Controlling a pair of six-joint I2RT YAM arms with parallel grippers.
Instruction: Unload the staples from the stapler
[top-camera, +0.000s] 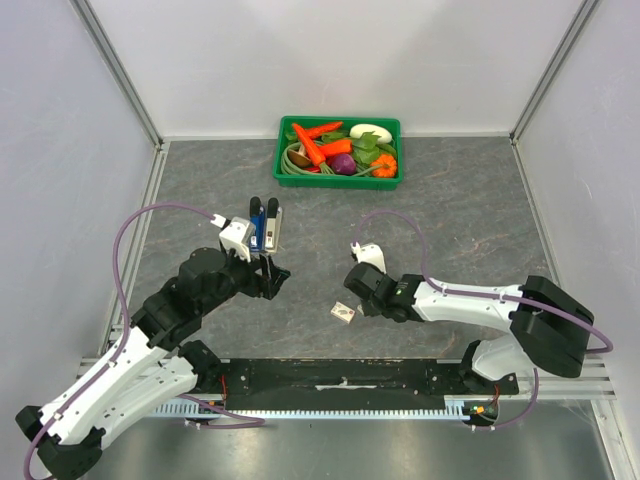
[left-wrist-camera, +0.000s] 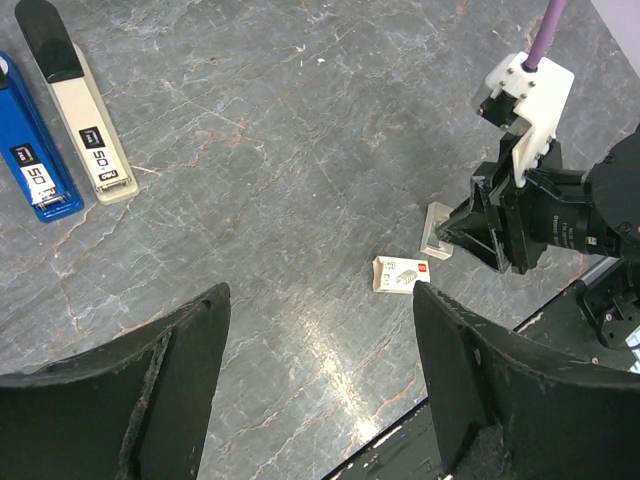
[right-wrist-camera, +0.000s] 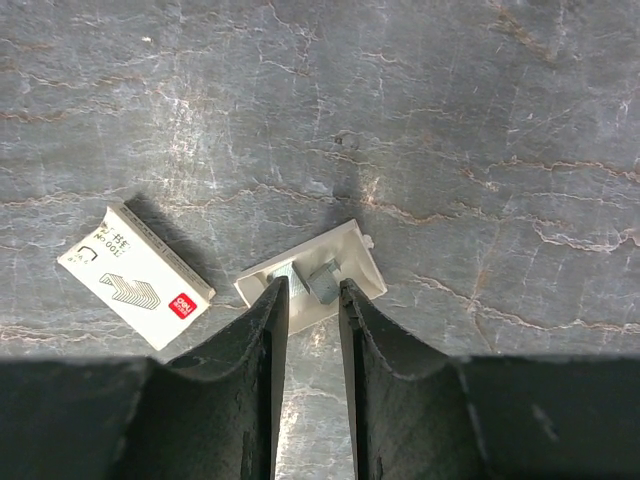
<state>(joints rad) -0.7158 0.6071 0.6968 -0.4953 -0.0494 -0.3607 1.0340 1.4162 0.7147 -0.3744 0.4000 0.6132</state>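
Grey stone-look desk. The right claw is down over a small white tray, nearly closed w/ only a slim gap. A grey clump of staples sits right at its tips; can't tell if it's pinched or just lying in the tray. The left claw is spread wide, nothing in it. The blue stapler and cream stapler lie side by side ahead of that open claw, off to its left. Both look closed, so I can't tell which is loaded, if either.

Risks, my guess:
- If the right claw lifts w/ the staples half-gripped, the strip could break up and scatter onto the desk, where the bits are tiny and hard to re-grab.
- Its tips hang over the tray's near edge, so a sideways pull may drag or flip it.
- The box is just left of the right claw, and a swing that way knocks it.
- The left claw reaching for one stapler could nudge the other, they're so near.

Count: 2 staplers, 1 tray, 1 box, 1 staple clump, 1 green bin of veg far beyond both claws, 2 claws.
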